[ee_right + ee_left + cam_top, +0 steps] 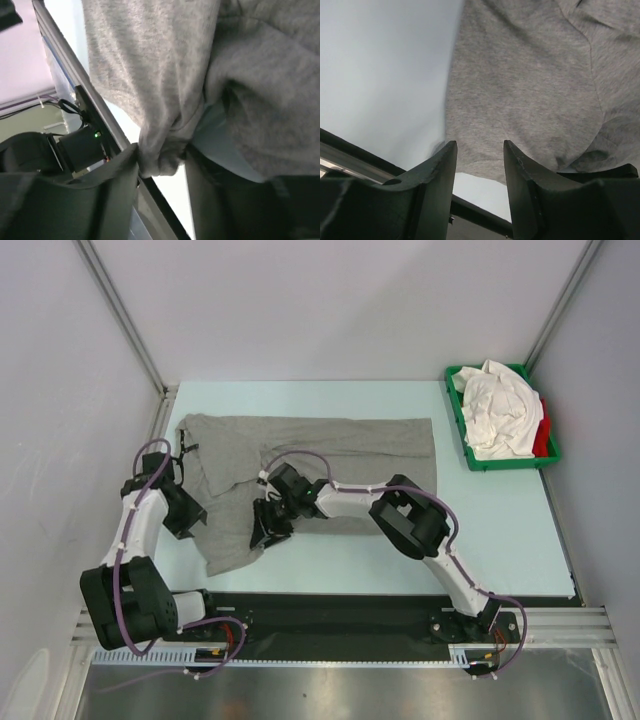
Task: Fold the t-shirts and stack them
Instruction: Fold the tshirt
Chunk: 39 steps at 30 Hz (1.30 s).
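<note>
The soft heather-grey cotton t-shirt (150, 75) is clamped in the right gripper (162, 156). The left gripper's (480, 147) fingers are held apart, and its dark neck label (186, 448) is too small to be read.

Grey t-shirt (340, 440), green tray (512, 464), white shirts (495, 405)

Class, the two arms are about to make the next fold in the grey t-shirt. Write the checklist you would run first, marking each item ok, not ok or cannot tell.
1. Cloth pinched in the right gripper: ok, the grey t-shirt is bunched between its fingers.
2. Cloth pinched in the left gripper: not ok, jaws apart over the hem.
3. Shirt lying flat: not ok, rumpled along its near side.
4. Shirt within the table edges: ok.
5. Arms apart from the green tray: ok.
</note>
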{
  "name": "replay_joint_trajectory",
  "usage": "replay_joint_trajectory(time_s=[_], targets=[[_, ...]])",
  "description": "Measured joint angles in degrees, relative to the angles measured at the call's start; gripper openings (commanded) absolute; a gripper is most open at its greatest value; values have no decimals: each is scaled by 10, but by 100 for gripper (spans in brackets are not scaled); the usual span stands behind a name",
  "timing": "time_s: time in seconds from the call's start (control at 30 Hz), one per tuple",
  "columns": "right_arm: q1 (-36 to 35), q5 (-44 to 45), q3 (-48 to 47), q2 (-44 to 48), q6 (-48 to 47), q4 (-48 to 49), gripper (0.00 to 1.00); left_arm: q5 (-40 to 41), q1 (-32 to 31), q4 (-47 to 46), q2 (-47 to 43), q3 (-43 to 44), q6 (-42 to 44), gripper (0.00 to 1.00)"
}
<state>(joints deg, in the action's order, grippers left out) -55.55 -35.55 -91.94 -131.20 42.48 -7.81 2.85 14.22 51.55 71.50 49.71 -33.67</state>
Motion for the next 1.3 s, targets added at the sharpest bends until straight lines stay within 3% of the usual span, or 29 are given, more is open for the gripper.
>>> replay_joint_trajectory(time_s=[0.1, 0.13, 0.23, 0.47, 0.7, 0.87, 1.07, 1.3], targets=[[-5, 17, -12, -12, 18, -1, 24, 1, -6, 1, -2, -12, -5, 47], [-5, 24, -12, -14, 20, -1, 12, 2, -6, 3, -2, -16, -6, 47], [-4, 45, -12, -14, 22, -10, 5, 2, -6, 10, -2, -25, -9, 47], [27, 53, -16, -14, 2, -16, 6, -5, -31, 8, -5, -34, -28, 46], [83, 32, -41, -21, -37, -26, 20, -43, -82, 12, -45, -100, -76, 44], [84, 12, -42, -28, -50, -26, 21, -83, -120, 10, -96, -125, -111, 48], [78, -4, -34, -28, -51, -22, 21, -136, -159, -26, -158, -176, -166, 45], [77, -17, -26, -28, -51, -11, 21, -138, -169, -56, -159, -214, -195, 44]])
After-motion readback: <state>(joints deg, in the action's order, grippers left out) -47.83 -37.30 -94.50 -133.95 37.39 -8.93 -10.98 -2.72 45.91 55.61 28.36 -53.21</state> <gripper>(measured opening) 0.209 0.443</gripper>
